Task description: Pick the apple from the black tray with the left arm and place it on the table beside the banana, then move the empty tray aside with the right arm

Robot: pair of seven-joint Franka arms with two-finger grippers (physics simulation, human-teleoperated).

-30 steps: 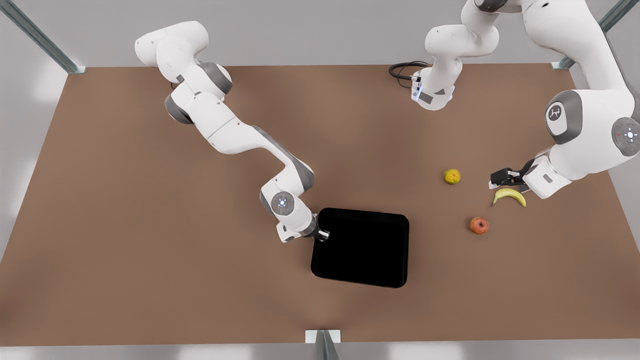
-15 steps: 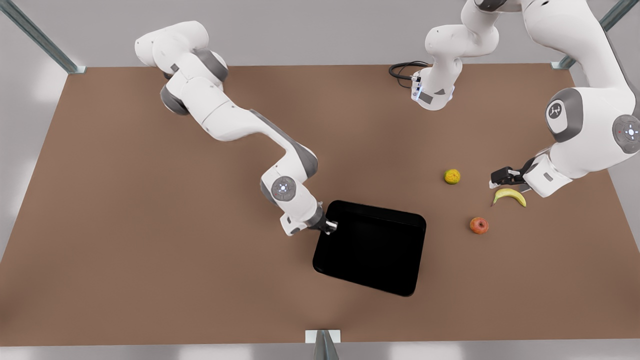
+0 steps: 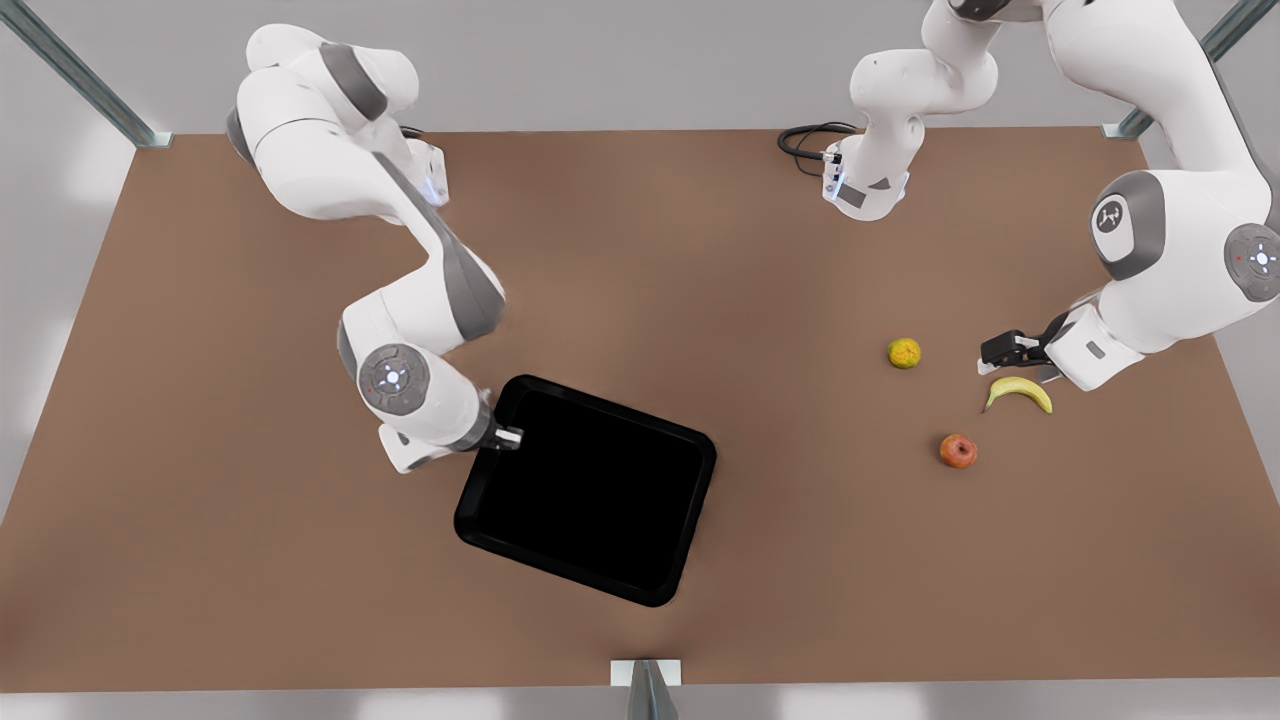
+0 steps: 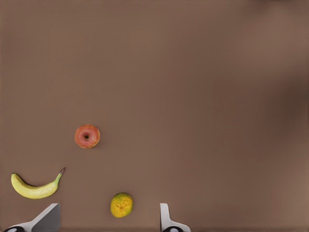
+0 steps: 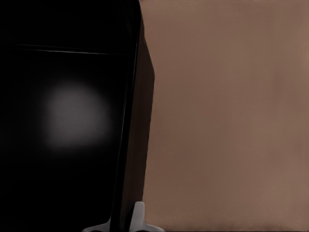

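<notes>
Black tray (image 3: 590,490) in right claw (image 3: 508,438), seemingly.

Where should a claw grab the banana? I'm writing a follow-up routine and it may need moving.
Grip the banana across its thick middle, coming straight down from above. It lies flat on the table, curved, its ends tapering, so the middle gives the fullest hold. The open left claw hovers right beside it, nearest. The apple lies apart, leaving room. The right claw is shut on the black tray rim.
</notes>
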